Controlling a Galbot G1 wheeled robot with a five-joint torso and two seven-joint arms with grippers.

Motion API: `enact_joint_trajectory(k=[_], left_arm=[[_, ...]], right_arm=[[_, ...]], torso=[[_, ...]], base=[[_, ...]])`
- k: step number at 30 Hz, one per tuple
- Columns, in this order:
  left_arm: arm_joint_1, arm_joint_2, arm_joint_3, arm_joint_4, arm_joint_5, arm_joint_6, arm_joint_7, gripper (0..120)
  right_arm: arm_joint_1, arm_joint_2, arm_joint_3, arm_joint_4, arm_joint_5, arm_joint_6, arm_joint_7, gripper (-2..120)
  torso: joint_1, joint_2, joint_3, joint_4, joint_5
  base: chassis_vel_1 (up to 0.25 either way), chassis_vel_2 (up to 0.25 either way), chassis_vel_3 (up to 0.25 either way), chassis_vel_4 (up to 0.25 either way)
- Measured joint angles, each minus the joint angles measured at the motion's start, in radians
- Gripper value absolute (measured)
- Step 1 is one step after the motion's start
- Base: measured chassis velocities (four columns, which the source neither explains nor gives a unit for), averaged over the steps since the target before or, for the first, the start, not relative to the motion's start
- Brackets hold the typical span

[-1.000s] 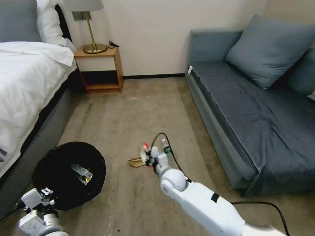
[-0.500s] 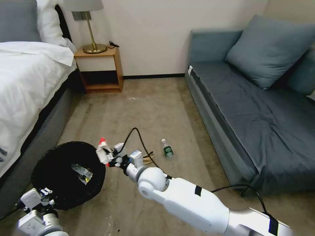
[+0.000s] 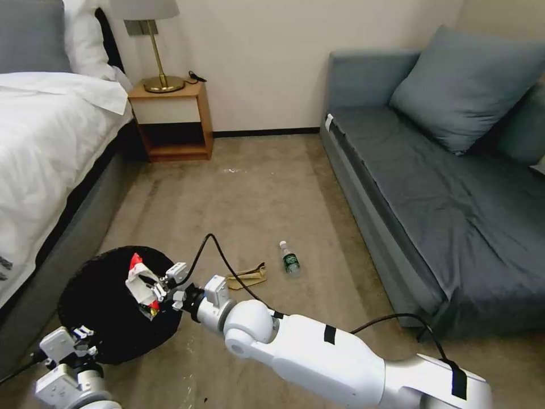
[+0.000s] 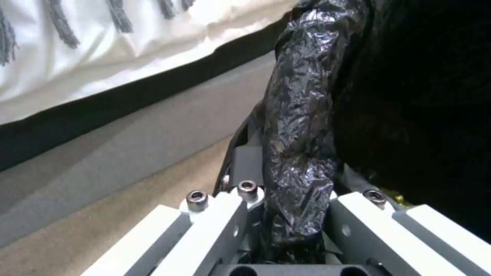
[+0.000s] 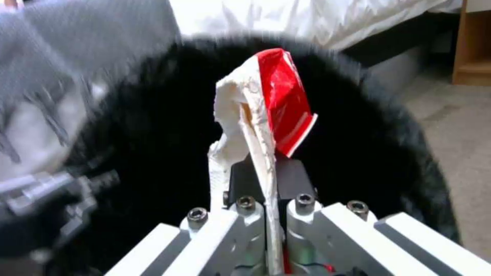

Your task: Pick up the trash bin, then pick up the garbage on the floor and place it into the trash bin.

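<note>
The trash bin point(image 3: 93, 295), black mesh with a black bag, hangs low beside the bed. My left gripper point(image 3: 72, 336) is shut on its near rim; the left wrist view shows the bag-wrapped rim point(image 4: 299, 126) pinched in the left gripper point(image 4: 294, 184). My right gripper point(image 3: 154, 291) reaches over the bin's opening, shut on a red-and-white wrapper point(image 3: 138, 274). In the right wrist view the wrapper point(image 5: 274, 107) stands up out of the right gripper point(image 5: 267, 184) against the bin point(image 5: 368, 153). On the carpet lie a tan paper scrap point(image 3: 247, 276) and a small green-labelled bottle point(image 3: 290, 260).
A white-sheeted bed point(image 3: 45, 142) runs along the left. A blue-grey sofa point(image 3: 443, 193) fills the right. A wooden nightstand point(image 3: 173, 122) with a lamp stands at the far wall. The right arm's black cable point(image 3: 218, 258) loops above the carpet.
My right arm has swung left from the litter spot on the carpet to above the bin, carrying the red-and-white wrapper. The left gripper and bin have barely moved.
</note>
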Motion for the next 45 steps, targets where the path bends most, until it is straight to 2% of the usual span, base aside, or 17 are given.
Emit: enact_joint_trajectory(k=[8, 11, 14, 16, 19, 20, 23, 24, 26, 27, 29, 32, 34, 37, 45], left_arm=[[0.004, 0.0, 0.002, -0.015, 0.0, 0.001, 0.027, 3], [0.004, 0.0, 0.004, -0.015, 0.0, 0.002, 0.037, 3], [0.0, -0.002, 0.009, -0.013, 0.0, 0.003, 0.044, 3], [-0.001, -0.002, 0.01, -0.012, 0.0, 0.004, 0.045, 3], [-0.008, -0.003, 0.011, -0.003, 0.0, 0.005, 0.047, 3], [-0.008, -0.003, 0.011, -0.003, 0.0, 0.005, 0.047, 3], [-0.013, -0.005, 0.01, 0.004, 0.001, 0.006, 0.047, 3], [-0.013, -0.005, 0.01, 0.004, 0.001, 0.006, 0.047, 3], [-0.017, -0.007, 0.009, 0.01, 0.001, 0.006, 0.047, 3], [-0.017, -0.007, 0.009, 0.01, 0.001, 0.006, 0.047, 3], [-0.026, -0.012, 0.008, 0.022, 0.001, 0.006, 0.044, 3], [-0.029, -0.013, 0.008, 0.025, 0.001, 0.006, 0.043, 3], [-0.031, -0.016, 0.008, 0.025, 0.0, 0.01, 0.04, 3], [-0.03, -0.021, 0.011, 0.017, -0.003, 0.035, 0.04, 3], [-0.027, -0.036, 0.017, 0.007, 0.001, 0.06, 0.039, 3]], right_arm=[[0.003, 0.016, -0.028, -0.06, -0.073, 0.011, 0.019, 1], [0.002, 0.017, -0.037, -0.065, -0.085, 0.013, 0.029, 6], [0.0, 0.016, -0.044, -0.068, -0.09, 0.022, 0.032, 20], [0.0, 0.016, -0.046, -0.069, -0.092, 0.025, 0.032, 24], [0.006, 0.017, -0.05, -0.075, -0.096, 0.042, 0.031, 39], [0.006, 0.017, -0.05, -0.075, -0.096, 0.042, 0.031, 39], [0.01, 0.017, -0.05, -0.076, -0.098, 0.056, 0.025, 53], [0.01, 0.017, -0.05, -0.076, -0.098, 0.056, 0.025, 53], [0.012, 0.012, -0.049, -0.076, -0.099, 0.064, 0.018, 62], [0.012, 0.012, -0.049, -0.076, -0.099, 0.064, 0.018, 62], [0.015, 0.005, -0.052, -0.07, -0.098, 0.065, 0.012, 74], [0.017, 0.002, -0.052, -0.065, -0.098, 0.065, 0.01, 79], [0.024, -0.009, -0.057, -0.055, -0.094, 0.065, 0.009, 93], [0.041, -0.009, -0.071, -0.056, -0.095, 0.064, 0.01, 99], [0.151, -0.011, -0.144, -0.063, -0.096, 0.028, 0.049, 100]], torso=[[0.0, 0.0, 0.0, 0.0001, 0.0001], [0.0, 0.0, 0.0, 0.0, 0.0], [0.0, 0.0, 0.0, 0.0, 0.0001], [0.0, 0.0, 0.0, 0.0, 0.0], [0.0, 0.0, 0.0, 0.0, 0.0], [0.0, 0.0, 0.0, 0.0, 0.0], [0.0, 0.0, 0.0, 0.0, 0.0], [0.0, 0.0, 0.0, 0.0, 0.0], [0.0, 0.0, 0.0, 0.0, 0.0001], [0.0, 0.0, 0.0, 0.0, 0.0001], [0.0, 0.0, 0.0, 0.0, 0.0], [0.0, 0.0, 0.0, 0.0, 0.0], [0.0, 0.0, 0.0, -0.0001, 0.0001], [0.0, 0.0, 0.0, -0.0001, 0.0001], [0.0, 0.0, 0.0, 0.0, 0.0]], base=[[0.0, 0.0, 0.0, 0.0], [0.0, 0.0, 0.0, 0.0], [0.0, 0.0, 0.0, 0.0], [0.0, 0.0, 0.0, 0.0], [0.0, 0.0, 0.0, 0.0], [0.0, 0.0, 0.0, 0.0], [0.0, 0.0, 0.0, 0.0], [0.0, 0.0, 0.0, 0.0], [0.0, 0.0, 0.0, 0.0], [0.0, 0.0, 0.0, 0.0], [0.0, 0.0, 0.0, 0.0], [0.0, 0.0, 0.0, 0.0], [0.0, 0.0, 0.0, 0.0], [0.0, 0.0, 0.0, 0.0], [0.0, 0.0, 0.0, 0.0]])
